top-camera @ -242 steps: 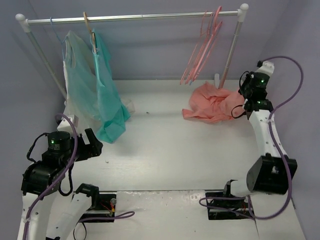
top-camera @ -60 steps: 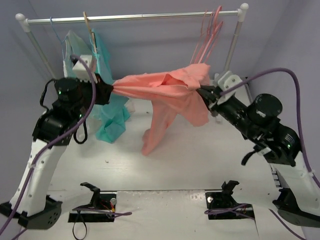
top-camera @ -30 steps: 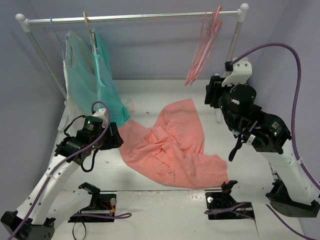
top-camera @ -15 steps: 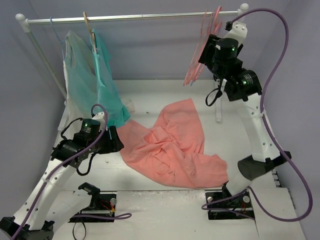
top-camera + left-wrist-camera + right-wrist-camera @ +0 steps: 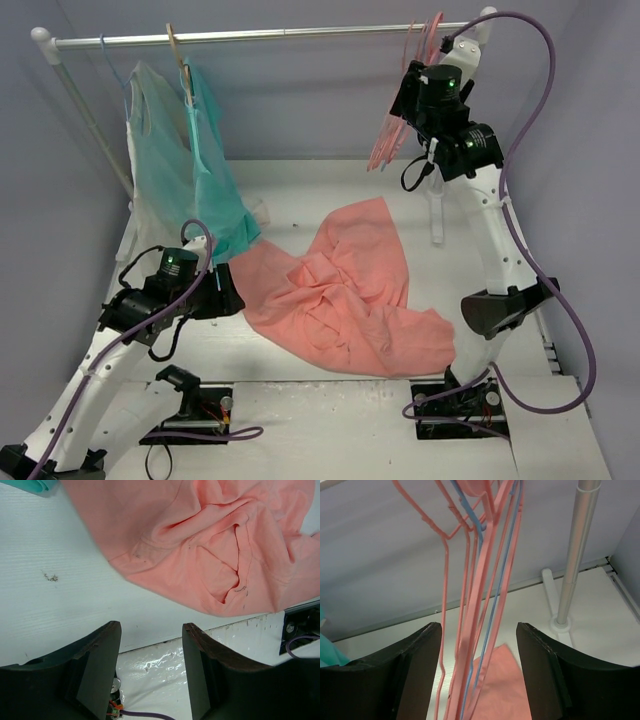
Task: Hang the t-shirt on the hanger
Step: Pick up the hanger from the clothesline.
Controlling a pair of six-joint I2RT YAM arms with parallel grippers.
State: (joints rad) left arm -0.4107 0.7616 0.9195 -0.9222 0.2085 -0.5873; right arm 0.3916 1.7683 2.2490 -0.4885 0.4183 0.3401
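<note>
Top view: your t-shirt [image 5: 345, 290] lies crumpled on the table [image 5: 300, 200], mid-centre. The left gripper [image 5: 228, 296] is low at the shirt's left edge. The right gripper [image 5: 402, 98] is up at the rail [image 5: 280, 35], against the hanger bunch [image 5: 392, 135]. A teal garment [image 5: 215, 190] hangs on the rail's left.

Left wrist: fingers [image 5: 97, 665] spread, nothing between them. The shirt is well below the tips, not touching them.

Right wrist: fingers [image 5: 417, 665] spread wide, gripping nothing. The thick pink hanger [image 5: 479, 587] hangs in line with the gap between the fingers, among thin hangers [image 5: 445, 580]. You can't tell if it's between the tips or just past them.
</note>
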